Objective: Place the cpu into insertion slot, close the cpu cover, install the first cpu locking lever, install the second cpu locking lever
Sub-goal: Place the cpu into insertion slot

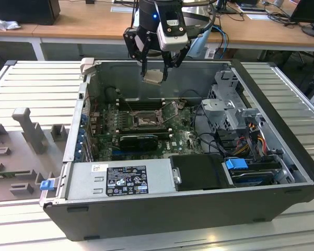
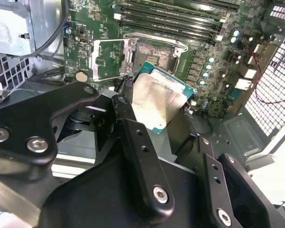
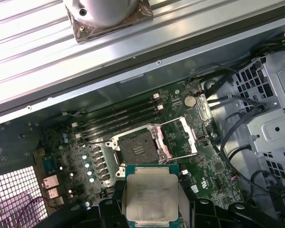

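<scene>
You're partway through the first step here. The cpu (image 1: 152, 77) is up in the air, pinched in the gripper (image 1: 154, 72). In the exterior view it hangs well above the insertion slot (image 1: 145, 121), a bit toward the case (image 1: 198, 78) back wall from it.

The slot itself looks bare and ready. The cpu cover (image 3: 179, 137) is swung open and stands just beside the slot, so nothing sits over the contacts. The memory slots (image 3: 118, 113) run along another side of it, apart from the cover.

How I'd do this bit well:
- Get the chip level and square to the slot's frame while you're high above it. In the second wrist view it looks slightly tilted against the board, though that could just be the camera angle.
- Centre it over the slot, then come straight down. I reckon any sideways slide once it's in the slot risks the contacts.
- Give the open cover a wide berth, since it's the closest thing to snag on beside the slot.
- Match the chip's orientation to the slot. I can't make out the corner marks from these shots.

As for the jaws, they're closed onto two opposite edges of the chip, spread no wider than the chip itself. The fingers (image 2: 133, 137) touch nothing else, and the pale metal face looks up at both wrist cameras.
</scene>
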Robot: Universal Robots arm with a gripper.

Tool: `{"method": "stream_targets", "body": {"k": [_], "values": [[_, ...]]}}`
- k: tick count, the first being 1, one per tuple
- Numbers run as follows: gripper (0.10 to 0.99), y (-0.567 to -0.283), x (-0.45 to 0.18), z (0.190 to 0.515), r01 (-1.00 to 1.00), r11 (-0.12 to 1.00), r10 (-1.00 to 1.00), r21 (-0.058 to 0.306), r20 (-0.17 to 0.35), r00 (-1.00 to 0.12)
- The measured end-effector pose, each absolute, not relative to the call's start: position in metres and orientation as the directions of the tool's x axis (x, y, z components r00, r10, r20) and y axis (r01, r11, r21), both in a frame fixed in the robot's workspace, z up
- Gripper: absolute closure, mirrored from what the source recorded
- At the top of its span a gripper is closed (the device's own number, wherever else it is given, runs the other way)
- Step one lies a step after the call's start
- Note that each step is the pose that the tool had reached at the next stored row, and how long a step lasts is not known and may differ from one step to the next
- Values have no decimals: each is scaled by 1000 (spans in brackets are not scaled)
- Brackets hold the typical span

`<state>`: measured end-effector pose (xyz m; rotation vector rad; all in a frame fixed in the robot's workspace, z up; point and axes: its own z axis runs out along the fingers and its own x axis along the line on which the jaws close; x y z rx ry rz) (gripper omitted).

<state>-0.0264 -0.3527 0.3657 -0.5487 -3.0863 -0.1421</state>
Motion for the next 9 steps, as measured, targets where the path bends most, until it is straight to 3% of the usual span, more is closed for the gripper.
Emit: {"method": "stream_targets", "body": {"k": [9], "values": [[557,-353,-26,366,366,927,365,89,19,-931]]}}
